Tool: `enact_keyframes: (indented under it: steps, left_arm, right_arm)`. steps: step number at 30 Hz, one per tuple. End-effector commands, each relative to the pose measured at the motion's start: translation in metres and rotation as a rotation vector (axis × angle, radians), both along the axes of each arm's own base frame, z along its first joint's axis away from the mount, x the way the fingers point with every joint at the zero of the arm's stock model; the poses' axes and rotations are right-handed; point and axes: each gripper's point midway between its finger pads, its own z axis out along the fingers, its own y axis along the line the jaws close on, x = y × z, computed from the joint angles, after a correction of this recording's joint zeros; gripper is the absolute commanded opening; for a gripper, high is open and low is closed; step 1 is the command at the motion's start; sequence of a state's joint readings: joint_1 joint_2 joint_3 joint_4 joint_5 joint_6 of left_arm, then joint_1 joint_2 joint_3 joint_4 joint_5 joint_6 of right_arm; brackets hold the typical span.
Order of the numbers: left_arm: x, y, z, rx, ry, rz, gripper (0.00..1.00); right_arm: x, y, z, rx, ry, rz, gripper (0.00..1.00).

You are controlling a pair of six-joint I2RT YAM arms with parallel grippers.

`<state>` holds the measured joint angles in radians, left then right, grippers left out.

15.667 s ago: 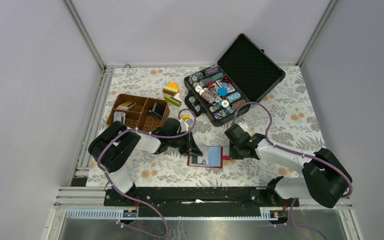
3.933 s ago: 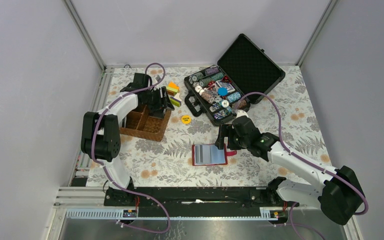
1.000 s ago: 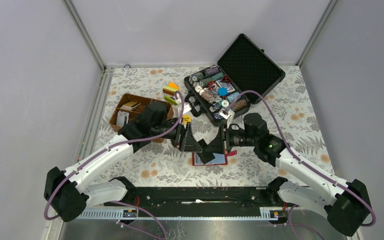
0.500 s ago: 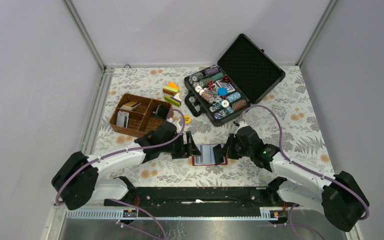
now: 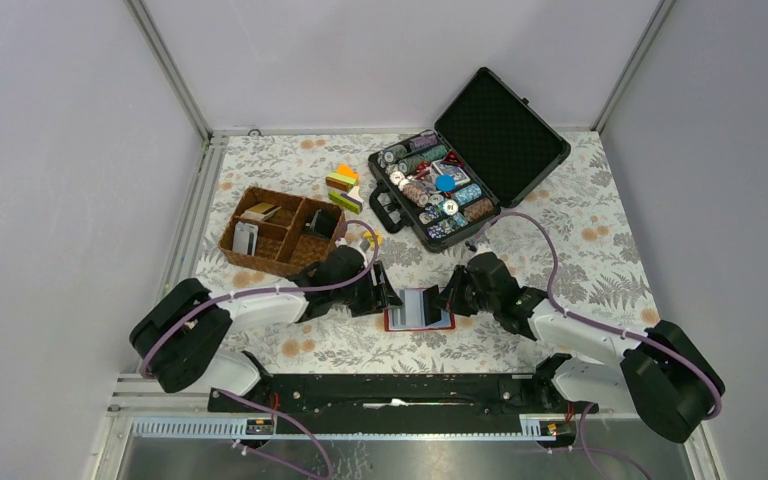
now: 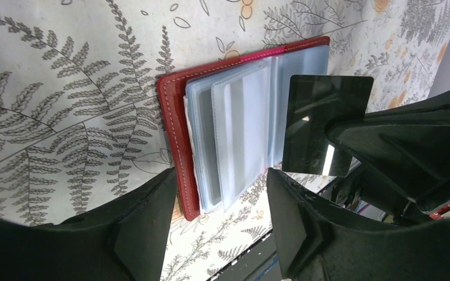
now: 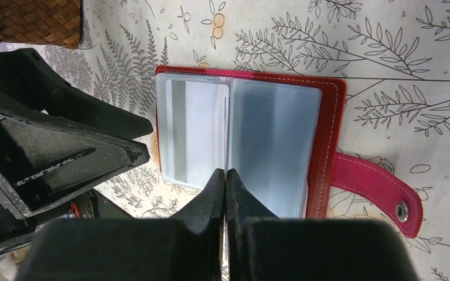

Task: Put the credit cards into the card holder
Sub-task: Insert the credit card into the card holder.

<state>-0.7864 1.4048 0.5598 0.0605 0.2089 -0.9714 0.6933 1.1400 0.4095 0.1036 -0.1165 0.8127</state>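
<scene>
Left wrist view: right gripper (image 6: 344,136) is pinching a dark card (image 6: 319,120) over the open card holder (image 6: 174,134) at six o'clock on the table (image 5: 600,240) — one pale card (image 7: 196,129) pocketed, other cards (image 5: 245,238) lying in the basket (image 5: 290,256); left gripper (image 6: 221,178) released.

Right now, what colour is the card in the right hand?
Glossy black card, pinched by the right hand; clearest in the left wrist view.

On my screen the left arm (image 5: 260,305) and right arm (image 5: 575,335) are white shells with bulky black joints. A purple cable (image 5: 520,212) loops along each, up from the black base rail (image 5: 400,385). The fingers (image 6: 304,234) are matte black, blunt wedges.
</scene>
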Motion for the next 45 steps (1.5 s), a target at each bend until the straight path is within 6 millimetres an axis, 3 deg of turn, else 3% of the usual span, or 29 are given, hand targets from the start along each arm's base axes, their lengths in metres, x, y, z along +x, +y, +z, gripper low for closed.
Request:
enact_keyframes:
  steps: [1, 19, 31, 45]
  left_arm:
    - [0.011, -0.002, -0.006, 0.007, -0.036, 0.032, 0.59]
    - [0.010, 0.006, -0.033, 0.087, -0.009, 0.033, 0.43]
    - [0.007, 0.008, -0.041, 0.107, 0.007, 0.025, 0.36]
    - [0.005, 0.007, -0.044, 0.111, 0.016, 0.018, 0.33]
  right_arm:
    - [0.007, 0.006, 0.001, 0.038, -0.023, -0.013, 0.00]
    - [0.006, 0.014, -0.009, 0.086, 0.008, -0.016, 0.00]
    - [-0.004, -0.006, -0.038, 0.026, 0.112, -0.127, 0.00]
    - [-0.009, -0.023, -0.044, 0.007, 0.113, -0.196, 0.00]
